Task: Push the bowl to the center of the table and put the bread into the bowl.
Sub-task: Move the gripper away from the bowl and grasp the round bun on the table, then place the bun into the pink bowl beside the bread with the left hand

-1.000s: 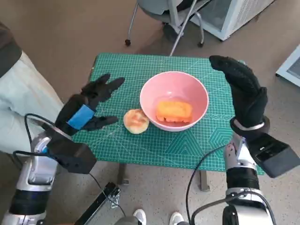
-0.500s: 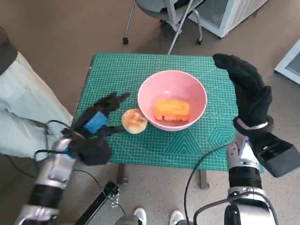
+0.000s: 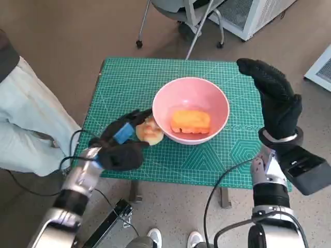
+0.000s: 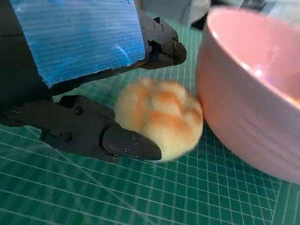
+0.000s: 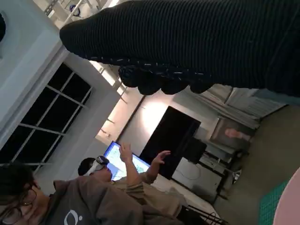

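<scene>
A green table (image 3: 155, 77) holds a pink bowl (image 3: 191, 109) near its middle, a robot hand on either side.
An orange piece of food (image 3: 190, 121) lies in the bowl. The right hand (image 3: 274, 98) is raised beside the bowl, released and flat. The left hand (image 4: 79, 89) brackets the bun (image 4: 159, 117) (touching the bowl's outer wall), fingers (image 4: 131, 143) against it; whether it grips is unclear.

Black knitted right hand (image 5: 197, 47) spans twelve o'clock; at seven, seated people (image 5: 84, 201) near a lit blue screen (image 5: 123, 164), the one in a headset with arms raised
</scene>
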`<state>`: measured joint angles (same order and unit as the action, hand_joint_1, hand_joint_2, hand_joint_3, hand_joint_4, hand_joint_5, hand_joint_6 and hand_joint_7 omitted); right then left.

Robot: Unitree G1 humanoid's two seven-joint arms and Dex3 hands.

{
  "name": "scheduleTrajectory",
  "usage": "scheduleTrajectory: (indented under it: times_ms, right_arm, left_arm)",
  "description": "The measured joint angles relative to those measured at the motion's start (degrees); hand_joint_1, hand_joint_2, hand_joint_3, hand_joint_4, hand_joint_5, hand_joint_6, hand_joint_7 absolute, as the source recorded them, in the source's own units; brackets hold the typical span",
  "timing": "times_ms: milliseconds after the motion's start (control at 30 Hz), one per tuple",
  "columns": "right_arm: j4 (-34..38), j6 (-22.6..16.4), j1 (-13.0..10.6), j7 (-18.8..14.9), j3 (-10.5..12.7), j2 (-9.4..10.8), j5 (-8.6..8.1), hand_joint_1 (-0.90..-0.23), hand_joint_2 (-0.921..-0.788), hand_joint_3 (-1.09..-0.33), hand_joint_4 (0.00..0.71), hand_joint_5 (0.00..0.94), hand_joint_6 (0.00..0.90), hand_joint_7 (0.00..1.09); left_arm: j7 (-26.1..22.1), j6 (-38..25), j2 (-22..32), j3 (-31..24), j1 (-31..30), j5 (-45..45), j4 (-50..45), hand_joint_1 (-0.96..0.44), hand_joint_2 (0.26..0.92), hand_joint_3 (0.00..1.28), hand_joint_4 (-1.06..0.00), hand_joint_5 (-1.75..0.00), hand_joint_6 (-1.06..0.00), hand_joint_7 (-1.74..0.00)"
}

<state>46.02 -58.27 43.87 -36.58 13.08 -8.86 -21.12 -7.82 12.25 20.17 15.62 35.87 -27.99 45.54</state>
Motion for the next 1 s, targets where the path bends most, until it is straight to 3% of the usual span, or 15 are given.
scheduleTrajectory:
  times_ms: [167,300,333,367,400,500,633,1000]
  right_arm:
    - [-0.21,0.05,-0.11,0.03,0.03,-0.06,0.02,-0.607,-0.921,-0.699,0.347,0.001,0.056,0.82]
    - [-0.39,0.12,-0.14,0.08,0.01,-0.06,0.09,-0.604,-0.921,-0.699,0.347,0.001,0.056,0.82]
    - [-0.44,0.12,-0.14,0.09,0.0,-0.06,0.1,-0.604,-0.921,-0.699,0.347,0.001,0.056,0.82]
    - [-0.53,0.12,-0.16,0.17,0.0,-0.06,0.12,-0.604,-0.921,-0.699,0.347,0.001,0.057,0.82]
    - [-0.61,0.12,-0.18,0.25,0.01,-0.06,0.16,-0.604,-0.921,-0.699,0.347,0.001,0.057,0.82]
    - [-0.77,0.12,-0.25,0.48,0.03,-0.1,0.51,-0.603,-0.921,-0.699,0.347,0.001,0.057,0.82]
    - [-0.82,0.12,-0.38,0.6,0.04,-0.18,0.82,-0.603,-0.921,-0.699,0.347,0.001,0.057,0.82]
    - [-1.02,0.01,-0.53,1.75,0.03,-0.21,1.28,-0.603,-0.921,-0.705,0.348,0.001,0.058,0.81]
  left_arm:
    - [1.19,-0.34,-1.93,0.45,2.76,0.21,5.26,-0.32,0.89,0.0,-0.39,-0.06,-0.39,-0.06]
    - [2.7,-0.35,-2.79,0.7,4.74,0.24,8.18,-0.16,0.898,0.0,-0.67,-0.12,-0.61,-0.22]
    - [3.26,-0.21,-2.86,0.71,4.95,0.25,8.6,-0.13,0.902,0.02,-0.69,-0.31,-0.6,-0.43]
    - [3.99,0.19,-2.86,0.69,5.06,0.27,9.06,-0.08,0.909,0.06,-0.69,-0.61,-0.56,-0.75]
    - [4.59,0.56,-2.83,0.64,5.08,0.35,9.37,-0.05,0.913,0.06,-0.71,-0.8,-0.56,-0.92]
    - [6.78,2.02,-2.4,0.04,4.94,0.99,9.63,-0.02,0.918,0.06,-0.74,-1.02,-0.58,-1.09]
    - [8.0,3.76,-1.36,-0.76,4.78,1.55,9.29,0.0,0.919,0.05,-0.74,-1.12,-0.61,-1.12]
    - [6.52,2.39,6.18,-6.97,3.09,4.49,-1.88,0.0,0.918,0.04,-0.74,-1.12,-0.63,-1.15]
